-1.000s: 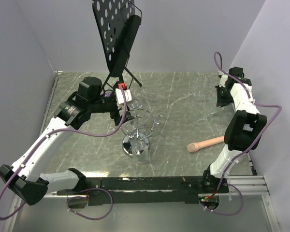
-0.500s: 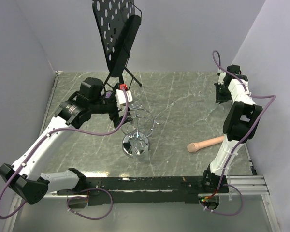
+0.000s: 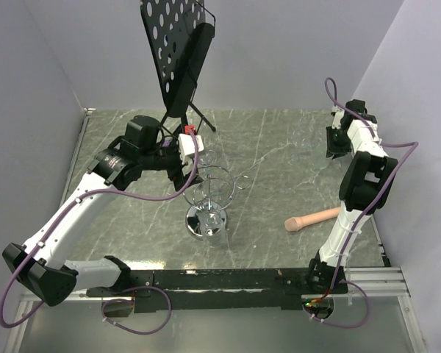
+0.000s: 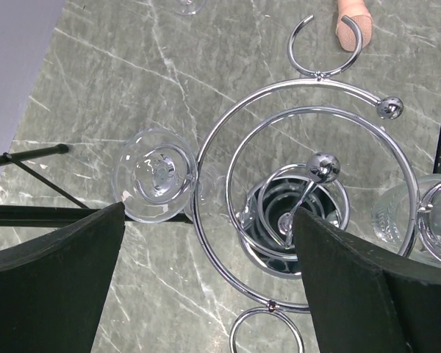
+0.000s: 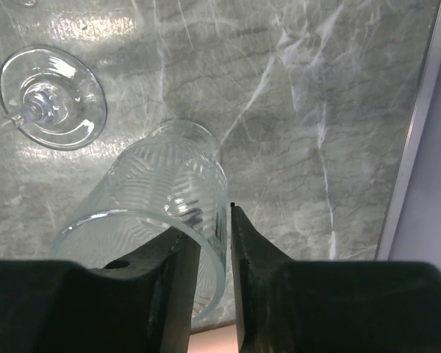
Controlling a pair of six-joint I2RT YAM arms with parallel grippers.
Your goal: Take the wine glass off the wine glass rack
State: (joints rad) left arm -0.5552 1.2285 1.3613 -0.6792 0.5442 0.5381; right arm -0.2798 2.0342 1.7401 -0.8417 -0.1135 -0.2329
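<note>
Left gripper [image 4: 209, 220] jaws gape wide above the rack [image 4: 323, 166]. The wine glass [image 4: 156, 173] hangs at the rack's far side. Right gripper [image 5: 214, 220] jaws narrowly straddle a tumbler [image 5: 169, 184] wall; I cannot tell whether they pinch it.

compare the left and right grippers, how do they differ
The left gripper is wide open; the right gripper shows only a narrow gap. The left gripper hangs over the wine glass rack; the right gripper is over a ribbed tumbler, its rim in that gap, grip unclear. Both have dark fingers, but only the right's point mostly down at the table.
</note>
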